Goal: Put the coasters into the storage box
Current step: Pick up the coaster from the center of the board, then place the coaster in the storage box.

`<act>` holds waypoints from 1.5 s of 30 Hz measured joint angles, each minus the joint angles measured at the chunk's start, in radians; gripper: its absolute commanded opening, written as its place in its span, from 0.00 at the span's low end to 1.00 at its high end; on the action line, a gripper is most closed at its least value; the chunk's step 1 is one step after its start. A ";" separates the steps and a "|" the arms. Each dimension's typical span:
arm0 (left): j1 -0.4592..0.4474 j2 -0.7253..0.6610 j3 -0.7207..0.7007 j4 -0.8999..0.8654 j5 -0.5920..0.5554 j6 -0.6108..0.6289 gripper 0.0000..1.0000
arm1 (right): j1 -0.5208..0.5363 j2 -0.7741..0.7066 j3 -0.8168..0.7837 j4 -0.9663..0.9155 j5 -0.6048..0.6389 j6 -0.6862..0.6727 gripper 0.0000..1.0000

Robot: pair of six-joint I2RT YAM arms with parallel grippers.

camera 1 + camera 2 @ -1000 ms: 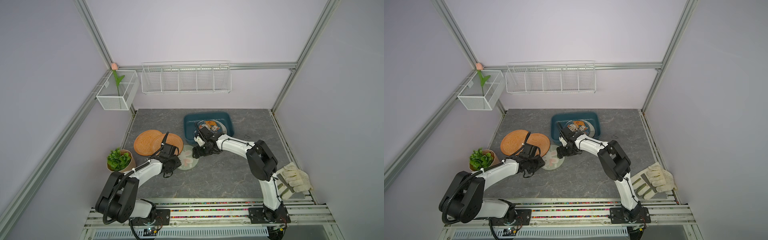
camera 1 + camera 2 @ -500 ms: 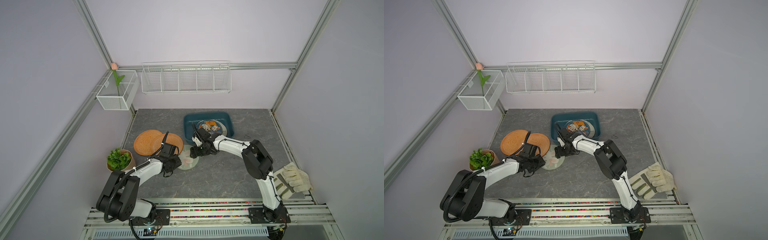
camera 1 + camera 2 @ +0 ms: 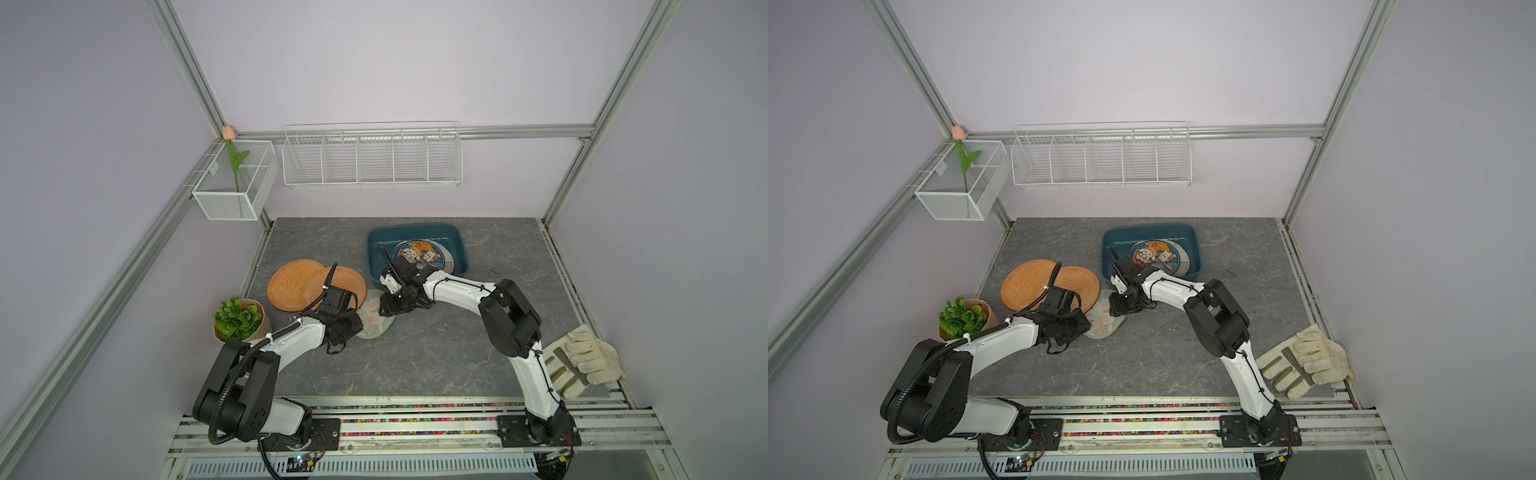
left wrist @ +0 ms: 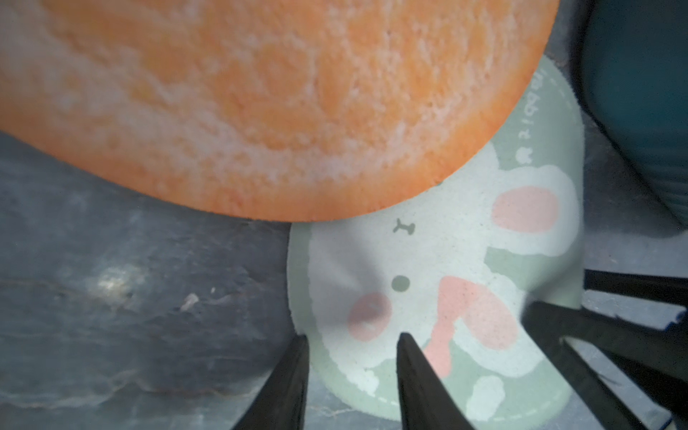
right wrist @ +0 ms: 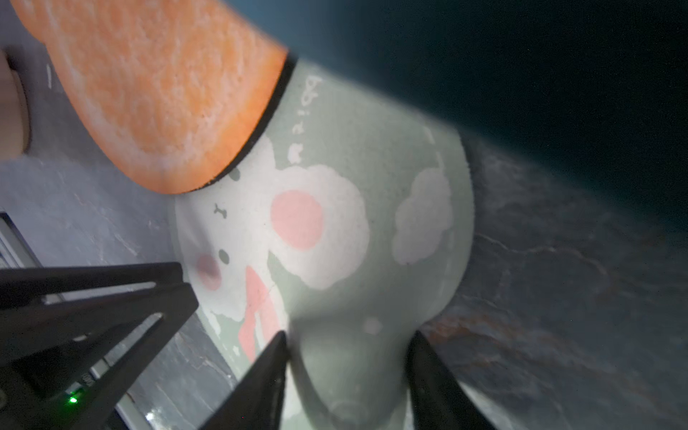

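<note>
Both arms low and reaching inward, left gripper apart at one edge and right gripper pinching the opposite edge of the pale-green bunny coaster, thin disc bowing, tucked under grainy orange coaster

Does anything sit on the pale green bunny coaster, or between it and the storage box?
Yes: an orange coaster overlaps the pale green coaster, resting on its edge. Toward the storage box, only the box's near wall and the right gripper at the coaster's rim stand between; nothing else visible.
</note>
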 measured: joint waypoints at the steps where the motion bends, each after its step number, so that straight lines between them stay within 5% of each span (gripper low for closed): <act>1: 0.000 0.000 0.000 0.001 0.000 0.000 0.41 | 0.000 0.000 0.000 0.002 0.000 -0.005 0.29; 6: 0.000 -0.001 0.000 0.002 0.002 0.000 0.44 | 0.004 0.000 -0.001 0.007 -0.001 -0.004 0.07; 24: 0.000 -0.089 -0.018 -0.107 0.015 -0.020 0.70 | -0.012 -0.263 -0.071 -0.182 -0.022 -0.051 0.07; 37: 0.000 -0.089 -0.018 -0.112 0.016 -0.021 0.76 | -0.115 -0.303 0.200 -0.334 -0.058 -0.088 0.07; 45: 0.000 -0.089 -0.017 -0.112 0.016 -0.021 0.77 | -0.185 -0.182 0.385 -0.298 -0.060 -0.085 0.07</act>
